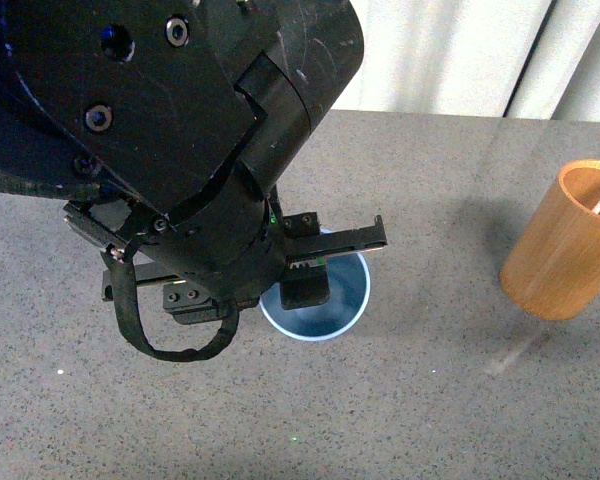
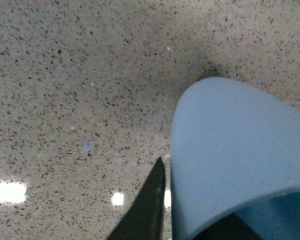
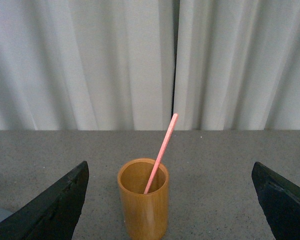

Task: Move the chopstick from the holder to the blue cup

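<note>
Right hand [image 3: 170, 170] spread, facing holder [image 3: 143, 210]. Center on chopstick [image 3: 162, 152] above rim, pinch, lift straight. Left hand [image 2: 192, 200] straddles blue cup [image 2: 230, 150] wall; probably steadying, can't tell if pinching.

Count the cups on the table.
2: the blue cup mid-table under the left arm; the wooden holder at right, holding the chopstick. The arm may hide more.

The worktop [image 1: 430, 400] is grey with fine dark and pale speckles. The blue cup [image 1: 345, 290] is plain light blue, deeper blue inside. To its right, the holder [image 1: 555, 260] is orange-brown with faint vertical grain, and the chopstick [image 3: 161, 155] is salmon-pink. The far curtain [image 3: 90, 65] is white and the left arm [image 1: 180, 120] black.
</note>
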Motion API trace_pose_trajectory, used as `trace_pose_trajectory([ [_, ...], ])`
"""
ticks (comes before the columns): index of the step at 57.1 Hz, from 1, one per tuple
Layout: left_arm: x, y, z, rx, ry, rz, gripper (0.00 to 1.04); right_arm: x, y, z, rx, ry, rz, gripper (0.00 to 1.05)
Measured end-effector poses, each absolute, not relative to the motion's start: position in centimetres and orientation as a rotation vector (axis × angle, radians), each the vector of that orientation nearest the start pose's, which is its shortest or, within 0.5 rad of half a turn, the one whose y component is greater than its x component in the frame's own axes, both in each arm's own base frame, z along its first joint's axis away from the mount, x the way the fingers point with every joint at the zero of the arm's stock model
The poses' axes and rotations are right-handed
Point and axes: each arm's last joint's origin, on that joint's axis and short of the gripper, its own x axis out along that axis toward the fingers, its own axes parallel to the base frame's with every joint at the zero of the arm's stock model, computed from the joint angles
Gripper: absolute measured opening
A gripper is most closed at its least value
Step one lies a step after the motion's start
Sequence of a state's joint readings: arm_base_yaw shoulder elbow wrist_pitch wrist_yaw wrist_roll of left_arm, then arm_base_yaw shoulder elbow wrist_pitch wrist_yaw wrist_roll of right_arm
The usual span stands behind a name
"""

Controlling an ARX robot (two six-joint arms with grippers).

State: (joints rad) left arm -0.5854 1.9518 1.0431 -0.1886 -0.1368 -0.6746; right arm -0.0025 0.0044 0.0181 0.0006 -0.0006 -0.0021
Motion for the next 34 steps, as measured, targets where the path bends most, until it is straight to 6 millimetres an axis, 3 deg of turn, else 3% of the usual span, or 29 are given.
trace_pose_trajectory([
  [24, 30.7, -19.7, 12.1, -0.218, 1.071, -0.053, 0.98, 9.7, 0.0, 16.9, -0.002, -0.014, -0.002, 0.95],
  [34, 30.8, -19.6, 12.2, -0.219, 1.068, -0.054, 0.98, 9.7, 0.0, 16.9, -0.002, -0.014, -0.002, 0.95],
])
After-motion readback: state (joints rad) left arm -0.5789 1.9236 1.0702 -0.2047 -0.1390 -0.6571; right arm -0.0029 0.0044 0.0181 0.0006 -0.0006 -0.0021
